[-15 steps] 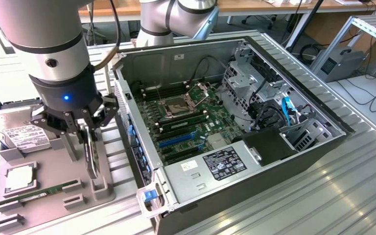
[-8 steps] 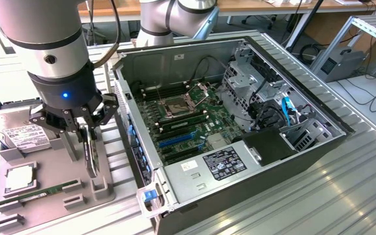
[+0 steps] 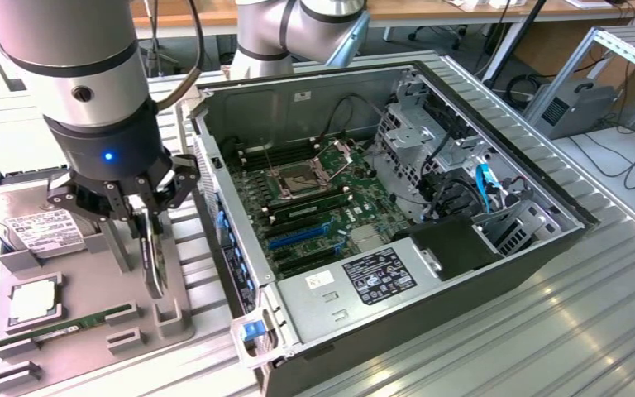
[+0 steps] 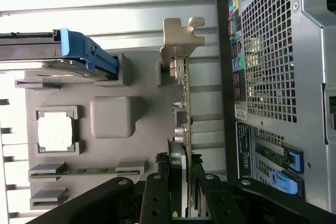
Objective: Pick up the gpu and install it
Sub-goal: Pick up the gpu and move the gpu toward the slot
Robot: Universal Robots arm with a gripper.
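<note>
Hard drive (image 3: pixel 33 225), processor (image 3: pixel 33 301), RAM stick (image 3: pixel 69 324)

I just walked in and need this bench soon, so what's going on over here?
A robot arm's gripper holds the gpu above a grey holder tray beside the open computer case. The card hangs in the gripper, not in the case, so it is not yet installed. A hard drive, a processor and a RAM stick sit in the same tray.
</note>
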